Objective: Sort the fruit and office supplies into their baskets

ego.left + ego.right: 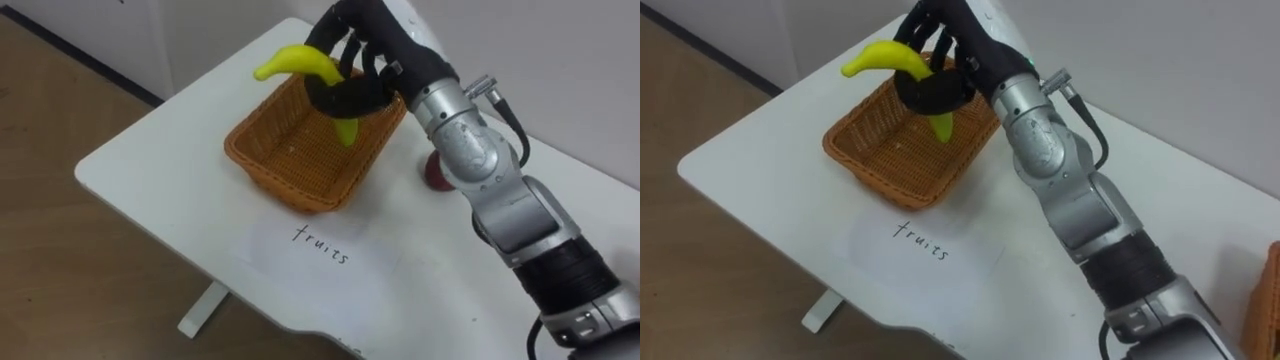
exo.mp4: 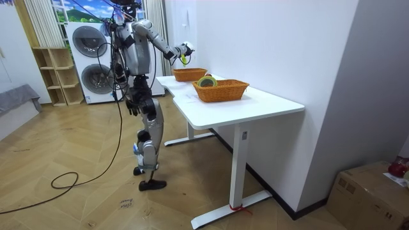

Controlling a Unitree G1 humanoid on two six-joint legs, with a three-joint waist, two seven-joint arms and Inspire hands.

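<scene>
As I look through the left eye, the right hand (image 1: pixel 375 45) sits clamped round the banana (image 1: pixel 300 62), above the 1 o'clock corner of the wicker basket (image 1: pixel 250 160). In the room view the robot stands at the white table (image 2: pixel 268 102)

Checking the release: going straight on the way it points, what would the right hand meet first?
Either the wicker basket or the wall beyond it, I can't tell which: the right hand, fingers round the banana, hangs just above. How level it points is unclear; it might pass over toward the wall.
</scene>
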